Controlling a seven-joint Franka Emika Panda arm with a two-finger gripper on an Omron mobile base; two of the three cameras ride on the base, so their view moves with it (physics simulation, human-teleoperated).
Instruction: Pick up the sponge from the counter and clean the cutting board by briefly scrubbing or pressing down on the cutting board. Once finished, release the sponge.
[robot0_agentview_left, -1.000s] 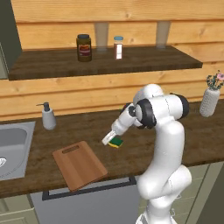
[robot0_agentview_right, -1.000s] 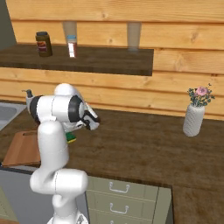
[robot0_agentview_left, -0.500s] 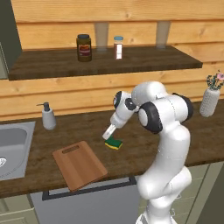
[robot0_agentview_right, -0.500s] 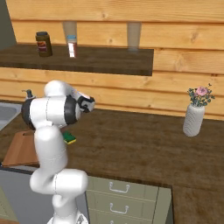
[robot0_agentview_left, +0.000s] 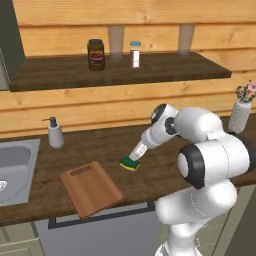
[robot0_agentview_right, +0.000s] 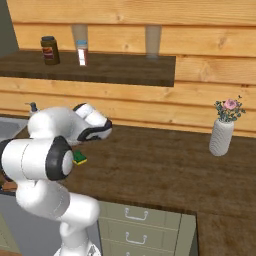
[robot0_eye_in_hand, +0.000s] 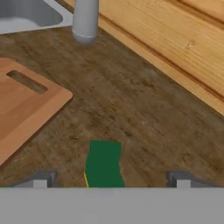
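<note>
The sponge, green on top with a yellow underside, lies on the dark wood counter just right of the cutting board. My gripper slants down onto it from the upper right. In the hand view the sponge sits between the two fingertips, which stand wide apart and do not touch it, so the gripper is open. The reddish-brown cutting board, with its slot handle, lies flat to the sponge's left. In the right base view the sponge peeks out beside my arm.
A steel sink is set into the counter at the left, with a soap dispenser behind the board. A vase of flowers stands at the far right. The wall shelf above holds a jar and a shaker.
My arm's upper links have swung and the wrist now reaches in from further right. The fingertips have moved right to above the sponge, which has not moved.
</note>
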